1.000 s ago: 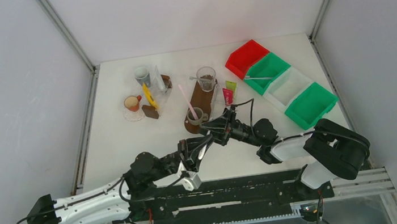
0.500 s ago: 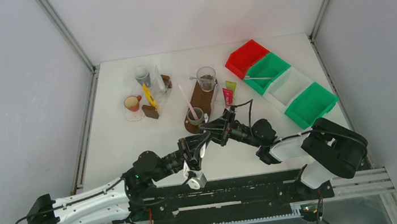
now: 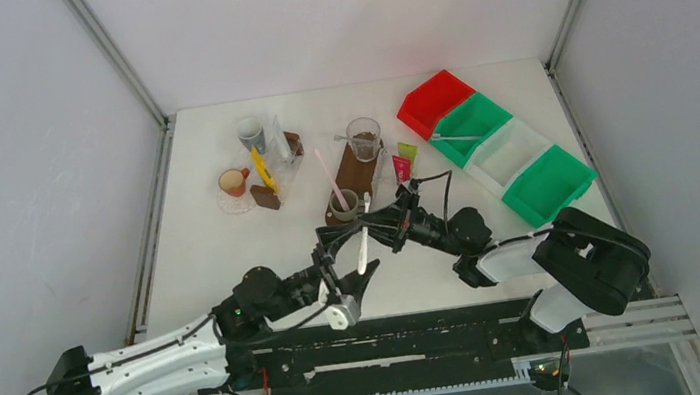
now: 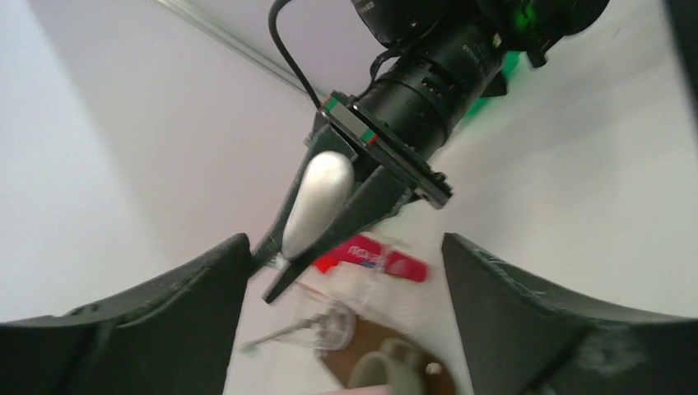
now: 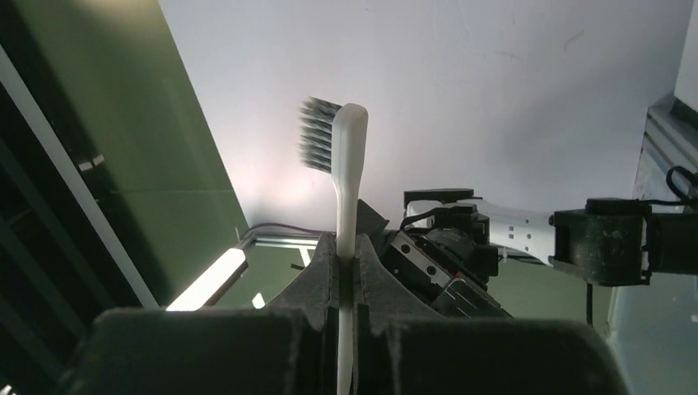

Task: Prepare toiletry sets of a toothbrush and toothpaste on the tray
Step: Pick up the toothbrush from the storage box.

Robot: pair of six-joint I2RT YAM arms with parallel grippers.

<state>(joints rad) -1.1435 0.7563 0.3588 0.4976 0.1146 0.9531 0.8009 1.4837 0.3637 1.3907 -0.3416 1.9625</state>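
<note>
Toothbrush (image 5: 351,156) swung more upright since a second ago; handle clamped in right tool (image 5: 347,247), off table. Left tool (image 4: 343,247) spread wide, empty, facing it. Likely handover step; next: left closes on handle, or brush goes to brown tray (image 3: 355,169) near pink-red toothpaste (image 3: 402,169)

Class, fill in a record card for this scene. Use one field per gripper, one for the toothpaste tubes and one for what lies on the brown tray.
right gripper: shut on white toothbrush, bristle end sticking out past the fingers
left gripper: open, holding nothing, facing the right gripper
toothpaste: pink-red tube and green tube, both lying beside the tray, not on it
on tray: pink toothbrush and cup
</note>
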